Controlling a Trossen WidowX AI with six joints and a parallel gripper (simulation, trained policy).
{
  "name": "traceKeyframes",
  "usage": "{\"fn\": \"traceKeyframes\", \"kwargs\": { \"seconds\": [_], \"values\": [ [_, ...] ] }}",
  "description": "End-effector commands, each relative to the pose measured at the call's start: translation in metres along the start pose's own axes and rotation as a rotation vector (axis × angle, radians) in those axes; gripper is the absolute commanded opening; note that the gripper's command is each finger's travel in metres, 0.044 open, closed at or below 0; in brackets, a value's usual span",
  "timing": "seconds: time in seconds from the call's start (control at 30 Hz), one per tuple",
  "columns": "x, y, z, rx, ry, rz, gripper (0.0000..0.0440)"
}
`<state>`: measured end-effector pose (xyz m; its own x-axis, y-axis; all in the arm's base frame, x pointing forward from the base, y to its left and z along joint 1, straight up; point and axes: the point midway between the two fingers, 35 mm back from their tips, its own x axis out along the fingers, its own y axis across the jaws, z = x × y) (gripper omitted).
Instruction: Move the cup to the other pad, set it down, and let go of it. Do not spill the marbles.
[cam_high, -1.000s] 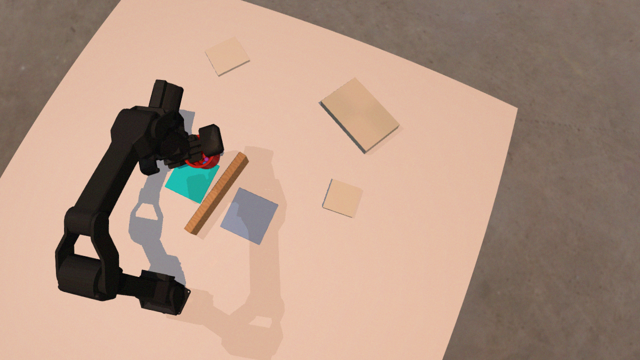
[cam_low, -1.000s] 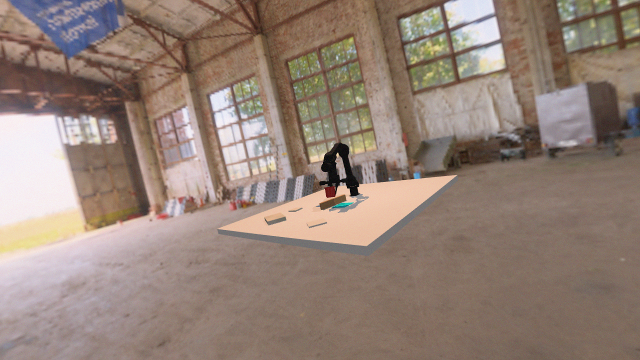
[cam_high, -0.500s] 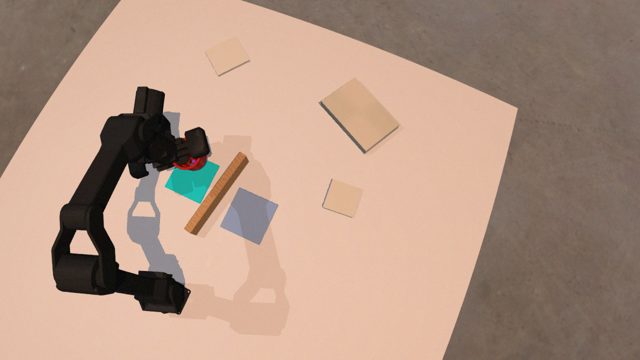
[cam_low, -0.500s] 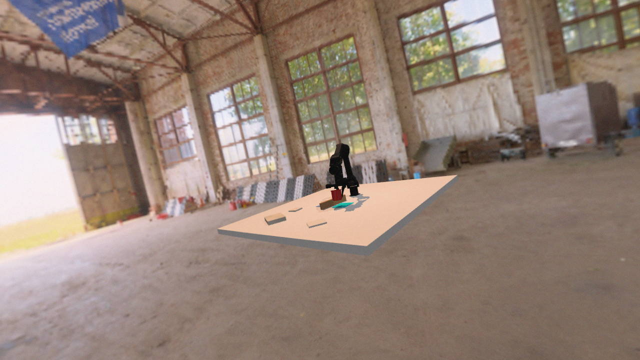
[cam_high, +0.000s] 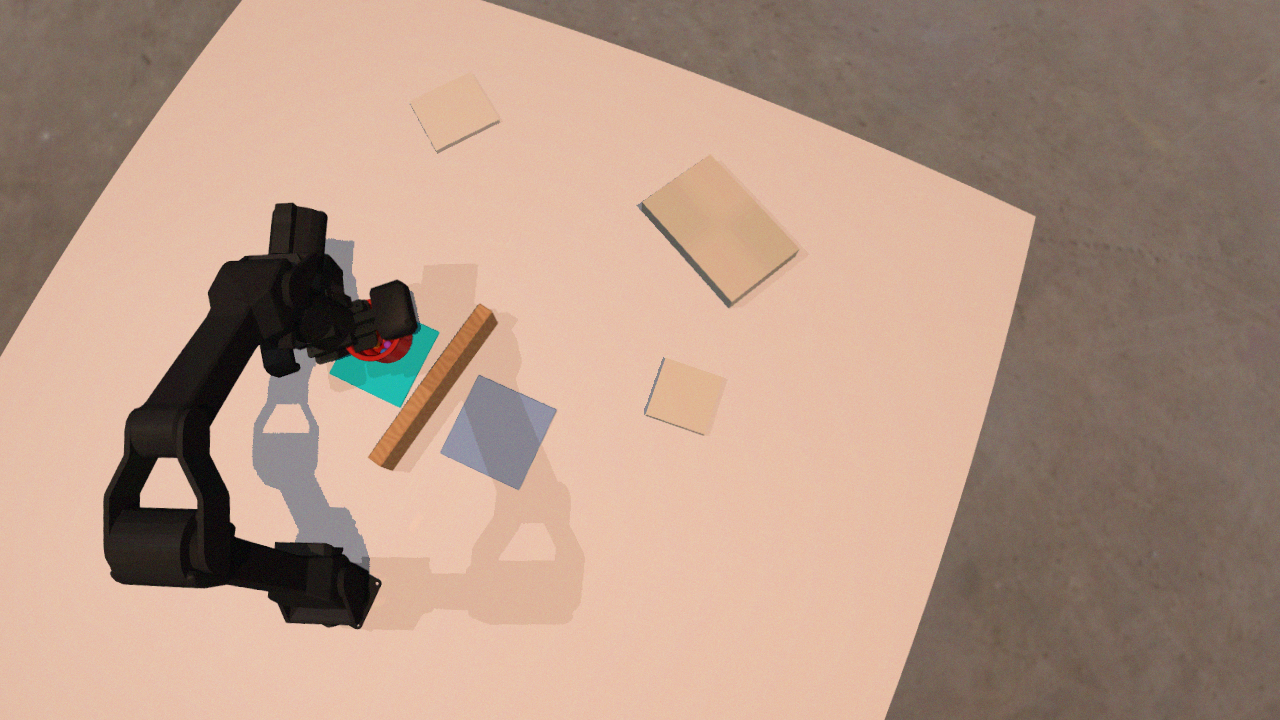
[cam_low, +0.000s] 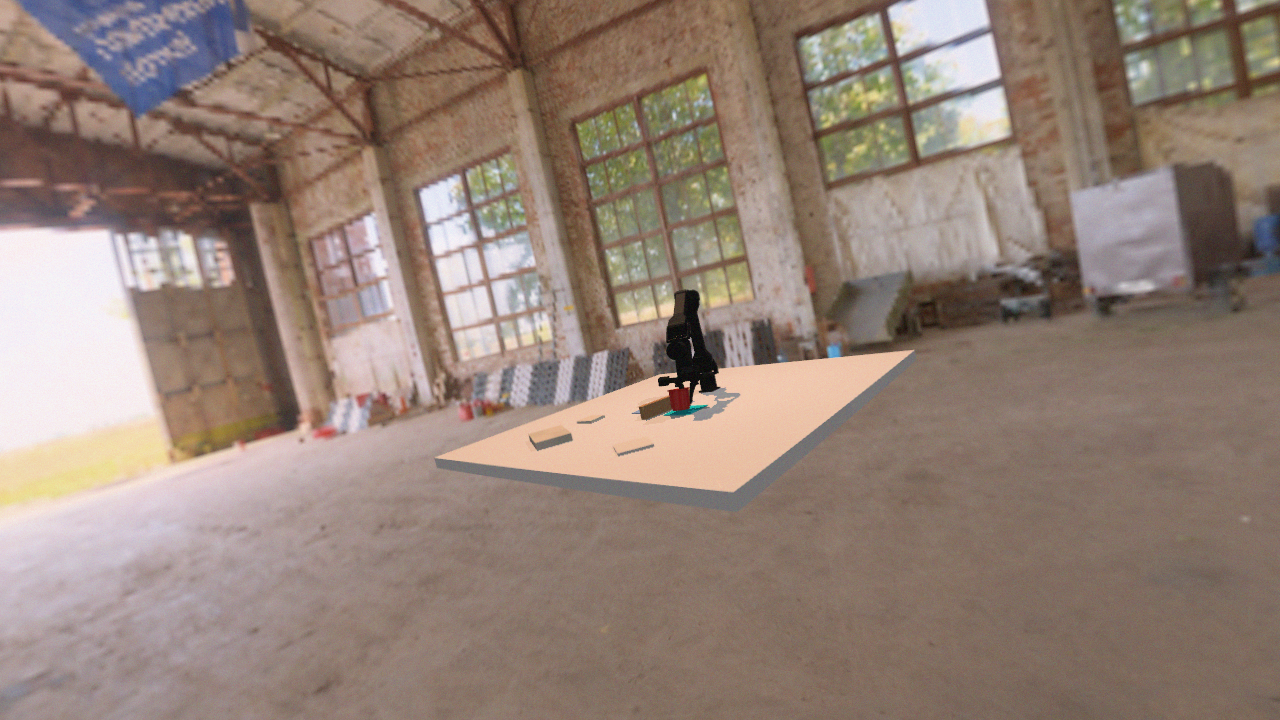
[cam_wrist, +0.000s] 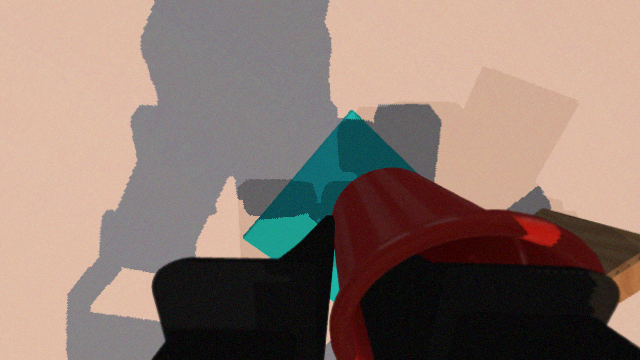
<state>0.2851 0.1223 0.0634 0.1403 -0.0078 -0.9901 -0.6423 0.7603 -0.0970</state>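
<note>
The red cup (cam_high: 401, 349) (cam_low: 680, 400) (cam_wrist: 400, 210) is over the teal pad (cam_high: 393, 389) (cam_wrist: 282, 235), roughly upright and low. I cannot tell whether its base touches the pad. My gripper (cam_high: 365, 334) (cam_wrist: 339, 223) is shut on the cup's wall, with one finger inside the rim and one outside. A few small marbles (cam_high: 386, 344) show inside the cup in the top view; the fingers hide the rest of the inside. The blue-grey pad (cam_high: 498, 431) lies beside the wooden bar, with nothing on it.
The wooden bar (cam_high: 434, 386) (cam_low: 654, 408) (cam_wrist: 585, 235) stands between the two pads, close beside the teal one. A large tan block (cam_high: 720, 231) (cam_low: 549, 437) and two thin tan tiles (cam_high: 454, 112) (cam_high: 686, 396) lie farther off on the table.
</note>
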Motion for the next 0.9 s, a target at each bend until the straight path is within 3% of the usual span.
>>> {"fn": "traceKeyframes", "kwargs": {
  "seconds": [0.0,0.17,0.87],
  "values": [
    [0.005,0.001,-0.004,0.009,0.003,-0.003,0.0047],
    [-0.002,-0.001,0.002,0.024,-0.046,-0.002,0.0120],
    [-0.043,0.003,-0.003,0.051,-0.182,0.033,0.0208]
  ]
}}
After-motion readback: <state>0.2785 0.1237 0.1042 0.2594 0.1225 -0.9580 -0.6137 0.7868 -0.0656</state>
